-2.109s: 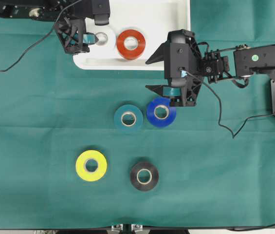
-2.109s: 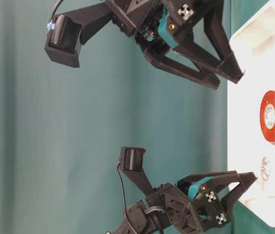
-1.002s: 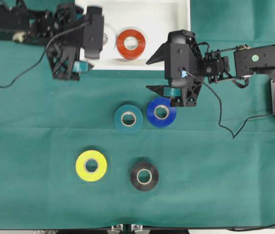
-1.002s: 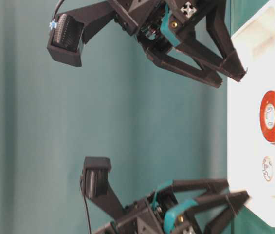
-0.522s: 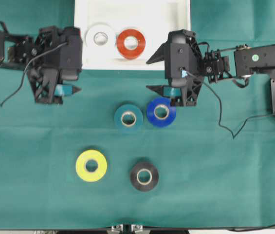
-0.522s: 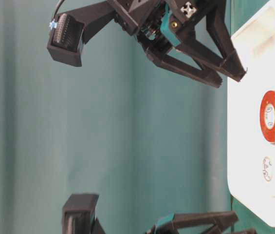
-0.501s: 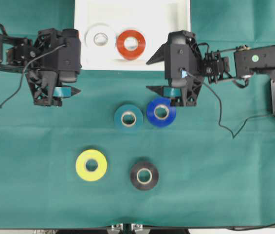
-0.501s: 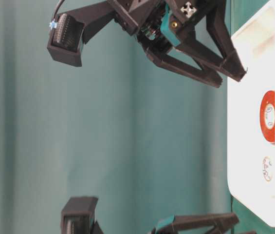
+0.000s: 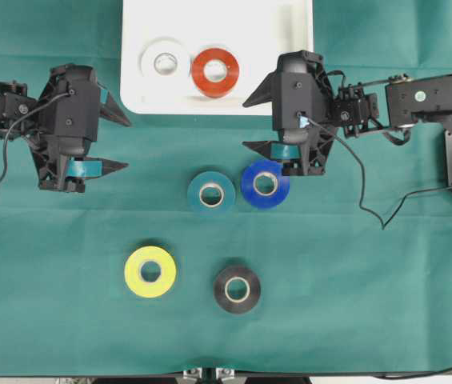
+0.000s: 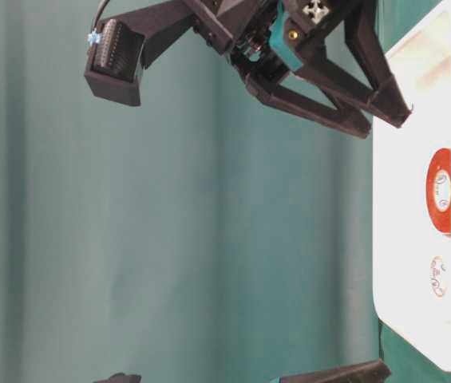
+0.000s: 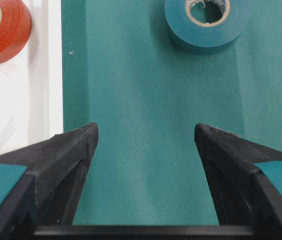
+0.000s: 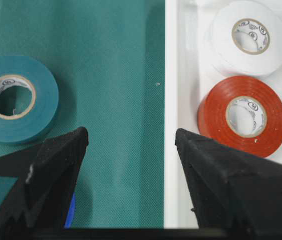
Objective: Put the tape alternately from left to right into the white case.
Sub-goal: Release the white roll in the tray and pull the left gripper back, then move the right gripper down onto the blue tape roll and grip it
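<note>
Behind the wide-open, empty jaws of the left gripper [image 9: 118,144], which has drawn back from the white case [image 9: 290,32], the white roll [image 9: 165,62] now lies beside the red-orange roll [image 9: 215,71], so the open-jawed, empty right gripper [image 9: 256,125] above the blue roll [image 9: 264,184] seems next.

White roll [image 9: 165,62] and red roll [image 9: 215,71] flat side by side in white case [image 9: 290,48], teal [image 9: 210,193] beside blue [image 9: 265,184], yellow [image 9: 150,272], black [image 9: 237,289] flat on cloth
</note>
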Controlling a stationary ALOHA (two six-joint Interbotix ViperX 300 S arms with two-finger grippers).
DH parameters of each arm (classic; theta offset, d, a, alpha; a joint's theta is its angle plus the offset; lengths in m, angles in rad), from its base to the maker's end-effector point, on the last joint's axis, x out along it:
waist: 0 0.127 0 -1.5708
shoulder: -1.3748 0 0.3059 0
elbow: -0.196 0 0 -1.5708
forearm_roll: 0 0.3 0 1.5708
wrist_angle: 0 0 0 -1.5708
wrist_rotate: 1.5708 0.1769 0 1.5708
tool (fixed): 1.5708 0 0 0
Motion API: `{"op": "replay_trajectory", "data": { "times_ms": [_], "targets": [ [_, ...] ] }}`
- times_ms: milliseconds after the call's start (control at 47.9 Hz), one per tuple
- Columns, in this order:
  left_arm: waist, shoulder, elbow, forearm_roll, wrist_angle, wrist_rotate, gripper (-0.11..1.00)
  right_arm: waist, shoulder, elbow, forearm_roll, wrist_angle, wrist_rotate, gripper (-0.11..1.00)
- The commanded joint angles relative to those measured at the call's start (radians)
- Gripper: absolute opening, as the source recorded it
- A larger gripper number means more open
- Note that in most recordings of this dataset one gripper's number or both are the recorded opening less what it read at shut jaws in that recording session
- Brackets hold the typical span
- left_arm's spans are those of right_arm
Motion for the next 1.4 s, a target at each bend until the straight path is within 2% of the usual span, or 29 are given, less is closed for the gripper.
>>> {"op": "replay_trajectory", "data": {
  "times_ms": [0, 480, 898, 1044, 1211, 1378],
  "targets": [
    [-0.003, -0.011, -0.011, -0.003, -0.014, -0.002, 0.9, 0.003, -0.009, -0.011, 0.0, -0.012, 0.002, 0.79],
    [-0.003, -0.008, -0.011, -0.003, -0.014, -0.002, 0.9, 0.006, -0.009, -0.006, 0.0, -0.012, 0.003, 0.79],
    [-0.003, -0.008, -0.006, -0.003, -0.014, -0.002, 0.9, 0.067, -0.015, -0.002, 0.008, -0.008, 0.008, 0.79],
    [-0.003, -0.008, 0.0, -0.003, -0.014, -0.003, 0.9, 0.097, -0.017, 0.012, 0.012, -0.008, 0.038, 0.79],
    [-0.005, -0.008, 0.003, -0.003, -0.015, -0.003, 0.9, 0.126, -0.017, 0.044, 0.012, -0.008, 0.11, 0.79],
    [-0.005, -0.008, 0.003, -0.003, -0.015, -0.005, 0.9, 0.152, -0.017, 0.066, 0.011, -0.011, 0.153, 0.79]
  ]
}}
